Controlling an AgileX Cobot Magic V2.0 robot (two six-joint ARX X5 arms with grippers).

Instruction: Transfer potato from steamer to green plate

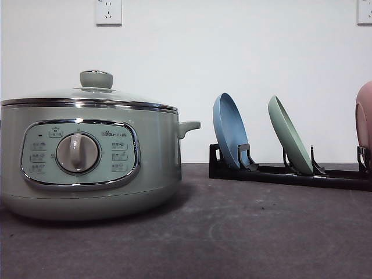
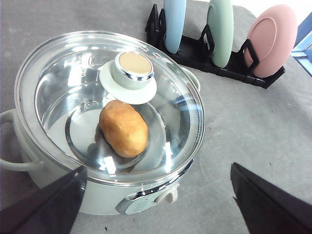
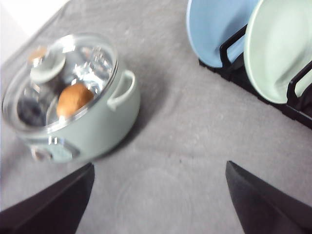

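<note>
Jaws on both arms spread wide, nothing held: left gripper [image 2: 156,204] hangs above the steamer [image 1: 87,157], right gripper [image 3: 158,200] over bare counter [image 3: 185,122] between steamer and plate rack [image 1: 290,173].

Potato [image 2: 123,128] lies on the floor of the pot, under the glass lid [image 2: 73,87], which is seated on the rim. Lid knob [image 2: 133,69] sits just beside and over one end of the potato. Green plate [image 1: 289,135] stands on edge in the rack, between the blue plate [image 1: 229,129] and the pink plate [image 2: 271,39]. It is not yet laid flat.

Risks, as I judge them:
- Lid must come off first. The knob is small, smooth and round, so a shallow pinch could let the glass slip and drop back onto the pot.
- Pulling the green plate from its slot could knock its neighbours or drag the rack.
- Potato is smooth and egg-shaped; an off-centre grasp may squirt it sideways against the pot wall.
- Reaching deep risks the fingers striking the rim.
</note>
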